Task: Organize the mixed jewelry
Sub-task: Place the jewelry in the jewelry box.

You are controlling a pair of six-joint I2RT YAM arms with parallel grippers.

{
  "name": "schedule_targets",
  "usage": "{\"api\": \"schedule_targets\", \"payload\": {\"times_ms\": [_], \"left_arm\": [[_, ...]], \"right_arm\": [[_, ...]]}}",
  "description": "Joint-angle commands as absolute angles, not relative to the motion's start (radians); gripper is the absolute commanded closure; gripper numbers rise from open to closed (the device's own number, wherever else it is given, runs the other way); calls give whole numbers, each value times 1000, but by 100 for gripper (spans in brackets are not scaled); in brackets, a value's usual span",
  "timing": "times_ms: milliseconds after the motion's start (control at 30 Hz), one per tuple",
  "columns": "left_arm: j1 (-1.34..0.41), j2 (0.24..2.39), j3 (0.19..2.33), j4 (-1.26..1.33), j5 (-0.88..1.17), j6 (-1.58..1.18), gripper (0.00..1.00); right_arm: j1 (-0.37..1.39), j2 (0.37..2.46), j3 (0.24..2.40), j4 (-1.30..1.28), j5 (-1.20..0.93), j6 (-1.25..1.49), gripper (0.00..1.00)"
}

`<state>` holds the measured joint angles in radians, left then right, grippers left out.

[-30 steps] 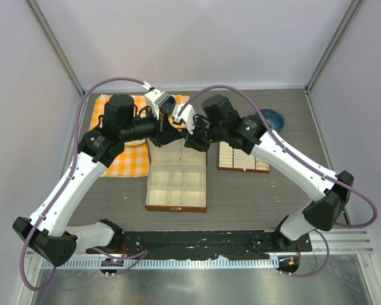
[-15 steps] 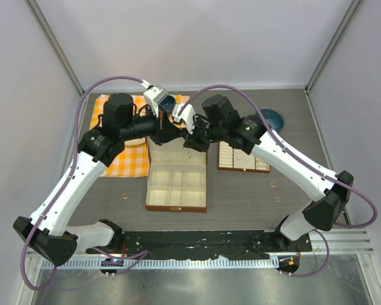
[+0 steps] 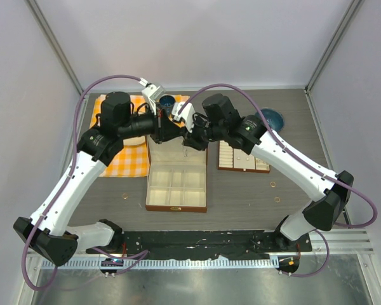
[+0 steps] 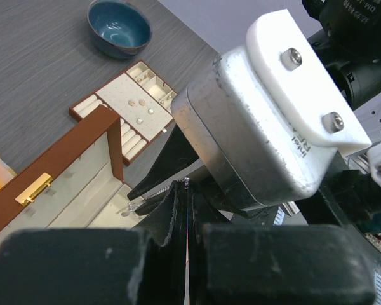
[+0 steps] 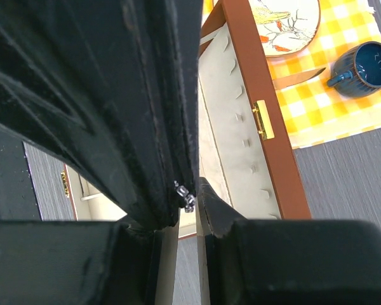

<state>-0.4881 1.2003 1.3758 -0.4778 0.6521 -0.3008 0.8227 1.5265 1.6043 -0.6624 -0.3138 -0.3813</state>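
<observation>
The thin silver necklace (image 4: 187,183) is pinched in my left gripper (image 4: 187,190), which is shut above the open brown box (image 3: 177,208); its small pendant (image 4: 132,207) hangs lower left. My right gripper (image 5: 190,192) meets it tip to tip, jaws a narrow gap apart, with a sparkling link of the necklace (image 5: 185,196) between them. In the top view both grippers, left (image 3: 169,130) and right (image 3: 189,138), hover over the box's raised lid. Tiny copper rings lie on the table at right (image 3: 272,185), (image 3: 277,199) and left (image 3: 124,196).
A ring tray (image 3: 243,162) lies right of the box, with a blue bowl (image 3: 272,118) behind it. A yellow checkered cloth (image 3: 130,162) at back left carries a blue mug (image 3: 167,101) and a plate (image 5: 282,19). The box lid (image 5: 254,82) stands upright.
Both grippers have risen slightly, staying tip to tip over the lid. The left wrist has moved the most.
</observation>
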Motion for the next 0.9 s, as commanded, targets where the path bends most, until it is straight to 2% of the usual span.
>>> {"api": "schedule_targets", "payload": {"times_ms": [0, 867], "left_arm": [[-477, 1195, 1371, -416, 703, -333, 100], [-460, 1190, 1353, -370, 741, -380, 100]], "right_arm": [[822, 1497, 1618, -615, -325, -365, 79], [822, 1502, 1594, -604, -322, -359, 86]]}}
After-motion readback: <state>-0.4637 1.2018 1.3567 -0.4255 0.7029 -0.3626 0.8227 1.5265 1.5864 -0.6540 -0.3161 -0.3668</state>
